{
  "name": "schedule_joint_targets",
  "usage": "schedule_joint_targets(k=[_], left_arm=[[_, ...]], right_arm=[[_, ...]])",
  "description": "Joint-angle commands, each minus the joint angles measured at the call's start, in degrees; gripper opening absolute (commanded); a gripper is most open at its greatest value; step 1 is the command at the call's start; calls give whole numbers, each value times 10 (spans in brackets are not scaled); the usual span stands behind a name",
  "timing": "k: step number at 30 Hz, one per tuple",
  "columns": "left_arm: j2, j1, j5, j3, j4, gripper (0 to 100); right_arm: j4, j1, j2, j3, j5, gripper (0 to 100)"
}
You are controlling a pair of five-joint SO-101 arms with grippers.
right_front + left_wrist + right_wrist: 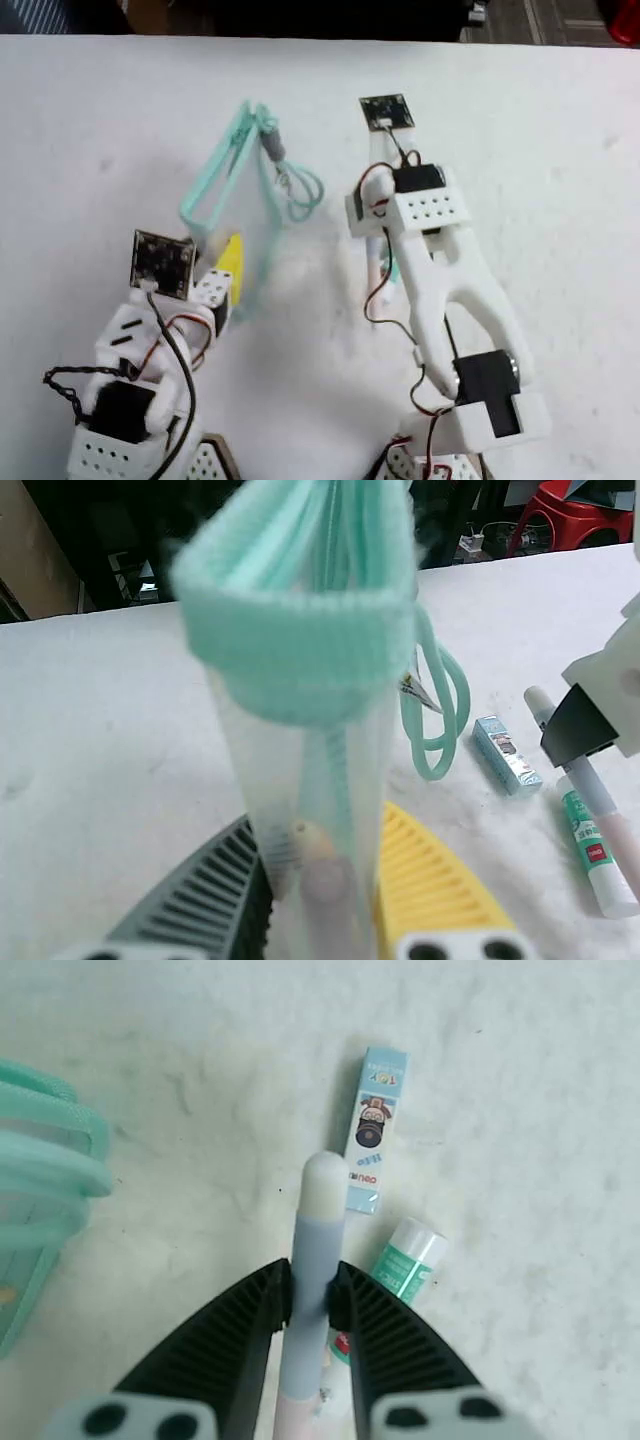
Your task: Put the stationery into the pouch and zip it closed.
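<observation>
The clear pouch with teal trim is held up over the white table, and my left gripper is shut on its near edge. In the left wrist view the pouch stands clamped between the grey and yellow fingers of that gripper. My right gripper is shut on a grey-blue pen with a white cap. Beside the pen lie a light-blue eraser box and a green-and-white glue stick. The right gripper sits to the right of the pouch.
A teal cord loop hangs from the pouch's zipper end. The left wrist view has the eraser box, the pen and the glue stick right of the pouch. Dark floor lies beyond the table's far edge.
</observation>
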Motion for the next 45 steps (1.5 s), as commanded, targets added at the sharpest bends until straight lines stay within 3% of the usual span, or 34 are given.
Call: schedule_joint_targets(k=[1, 10, 19, 24, 29, 34, 45], left_arm=[[0, -7, -3, -23, -18, 113], [0, -7, -3, -23, -18, 113], [0, 15, -3, -22, -18, 113], [0, 21, -3, -22, -18, 113], [0, 36, -4, -22, -14, 119], [0, 34, 5, -22, 0, 203], [0, 34, 25, -22, 1, 205]], right_arm=[[7, 3, -28, -11, -4, 16], [52, -3, -134, 12, -4, 16], [-104, -4, -380, 236, -4, 16], [-135, -4, -516, 309, -4, 16], [-136, -15, -606, 323, -2, 16], [-143, -68, -654, 260, 0, 16], [-431, -151, -655, 184, 0, 16]])
